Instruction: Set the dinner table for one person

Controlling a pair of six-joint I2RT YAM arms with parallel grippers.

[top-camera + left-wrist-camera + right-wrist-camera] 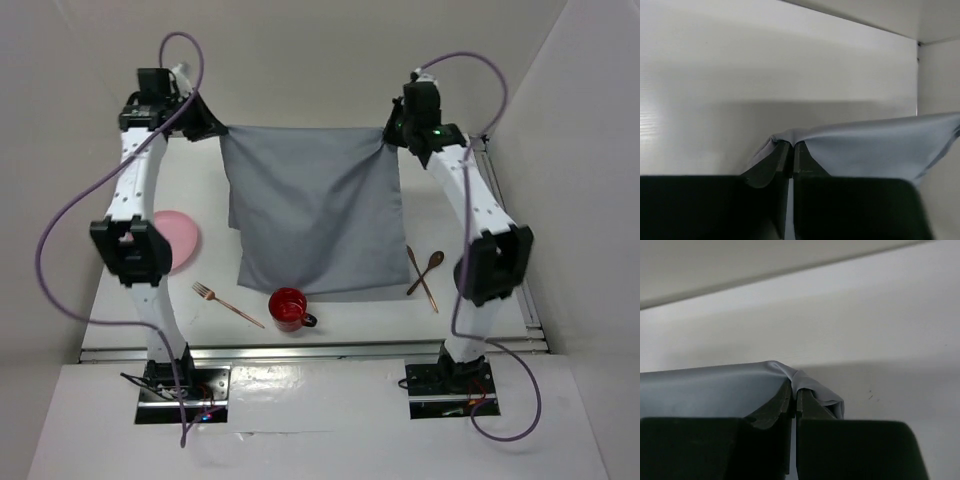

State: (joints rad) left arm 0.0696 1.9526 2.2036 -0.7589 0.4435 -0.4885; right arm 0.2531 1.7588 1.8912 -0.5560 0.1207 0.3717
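Observation:
A grey cloth (pixel 315 210) hangs stretched between my two grippers over the far half of the white dinner table (pixel 350 312). My left gripper (pixel 218 132) is shut on its far left corner, seen in the left wrist view (pixel 791 145). My right gripper (pixel 388 138) is shut on its far right corner, seen in the right wrist view (pixel 795 385). The cloth's near edge rests on the table. A pink plate (pixel 180 240), a copper fork (pixel 228 303), a red mug (pixel 289 308), a wooden spoon (pixel 427 269) and a copper knife (pixel 421 278) lie on the table.
White walls (pixel 300 60) close in the table at the back and on both sides. A metal rail (pixel 320 347) runs along the near edge, with the arm bases in front of it. The plate is partly hidden by the left arm (pixel 135 250).

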